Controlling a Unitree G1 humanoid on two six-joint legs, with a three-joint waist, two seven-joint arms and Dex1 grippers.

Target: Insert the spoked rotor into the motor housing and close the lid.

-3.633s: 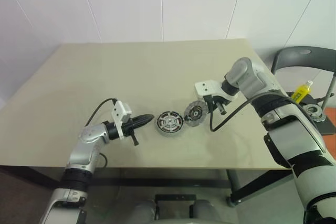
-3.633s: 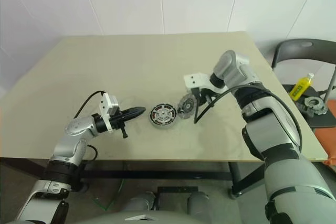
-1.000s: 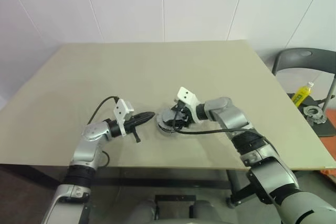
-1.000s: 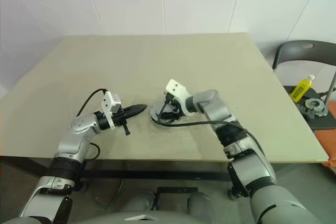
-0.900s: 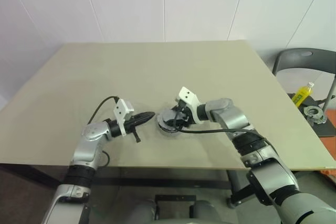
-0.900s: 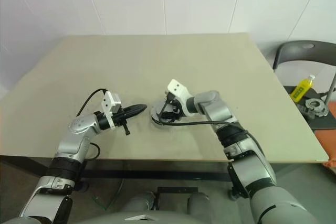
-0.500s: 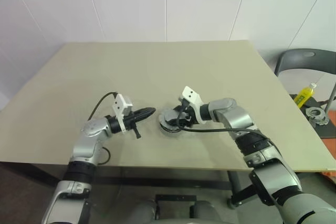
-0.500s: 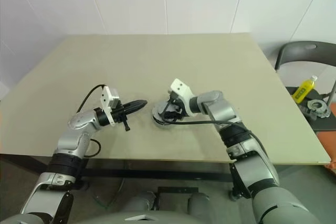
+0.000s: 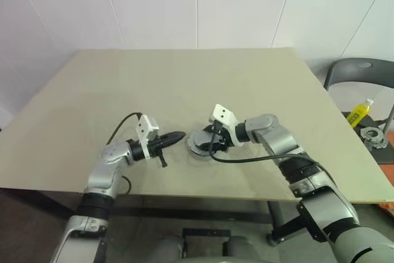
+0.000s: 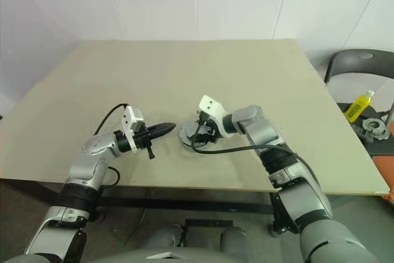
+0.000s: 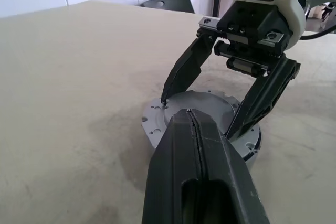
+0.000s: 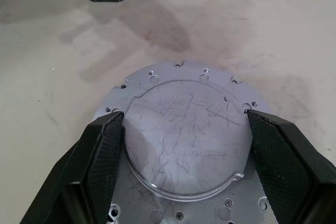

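Note:
On the tan table the motor housing lies flat, showing a silver flange with small holes; its windings are hidden. The lid sits on top of it, smooth scratched silver back up. My right gripper reaches in from the right and is shut on the lid, one black finger on each side of its raised centre. My left gripper is shut with nothing in it. It points level at the housing from the left, its tip a little short of the flange.
A grey chair stands past the table's right edge, with a yellow bottle and a round metal part on its seat. The table's front edge runs just below both arms.
Since the oldest frames my right gripper has carried the lid leftwards from beside the housing onto it. Over the last second my right gripper has shut on the lid, and both grippers and the camera have shifted slightly.

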